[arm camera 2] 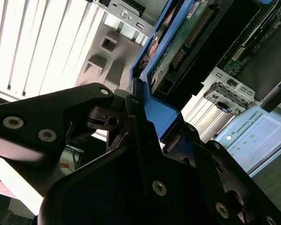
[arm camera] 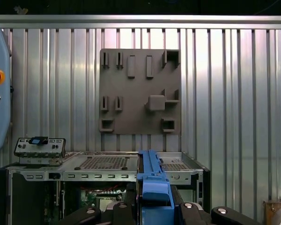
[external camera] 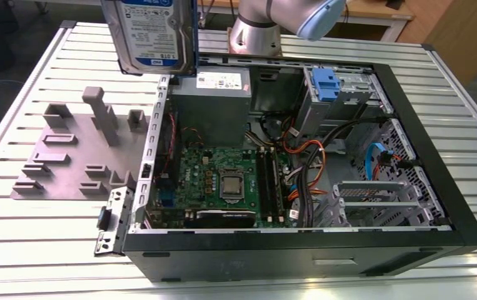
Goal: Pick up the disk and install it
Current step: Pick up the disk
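**Currently: flat silver-grey disk (external camera: 150,34) in blue carrier lifted, uninstalled**

Gripper (arm camera 2: 152,112) clamped on its carrier edge; open black computer case (external camera: 305,262) on the desk (external camera: 21,244) below the gripper. Pick-up looks done; seating remains.

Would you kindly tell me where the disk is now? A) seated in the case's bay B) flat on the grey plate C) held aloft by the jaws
C: the disk hangs in the air, its blue carrier clamped between the jaws.
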You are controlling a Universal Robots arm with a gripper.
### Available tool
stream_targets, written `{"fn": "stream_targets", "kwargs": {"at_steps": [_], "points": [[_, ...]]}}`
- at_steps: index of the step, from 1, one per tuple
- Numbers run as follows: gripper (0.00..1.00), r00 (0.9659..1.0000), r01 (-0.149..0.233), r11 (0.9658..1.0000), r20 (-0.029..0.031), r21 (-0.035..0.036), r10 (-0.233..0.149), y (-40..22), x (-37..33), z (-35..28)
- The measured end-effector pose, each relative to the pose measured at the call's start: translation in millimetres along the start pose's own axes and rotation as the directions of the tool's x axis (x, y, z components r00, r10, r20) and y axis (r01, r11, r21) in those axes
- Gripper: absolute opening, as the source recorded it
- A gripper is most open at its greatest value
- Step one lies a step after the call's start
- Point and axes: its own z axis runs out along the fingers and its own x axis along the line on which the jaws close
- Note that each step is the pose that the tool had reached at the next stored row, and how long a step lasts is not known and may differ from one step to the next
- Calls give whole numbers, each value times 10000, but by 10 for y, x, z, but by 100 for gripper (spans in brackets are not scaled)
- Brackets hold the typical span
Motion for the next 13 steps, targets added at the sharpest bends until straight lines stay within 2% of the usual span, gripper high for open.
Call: {"fn": "stream_targets", "kwargs": {"at_steps": [13], "points": [[36, 10000, -1, 10000, 0, 0, 1, -108, -2, 0]]}}
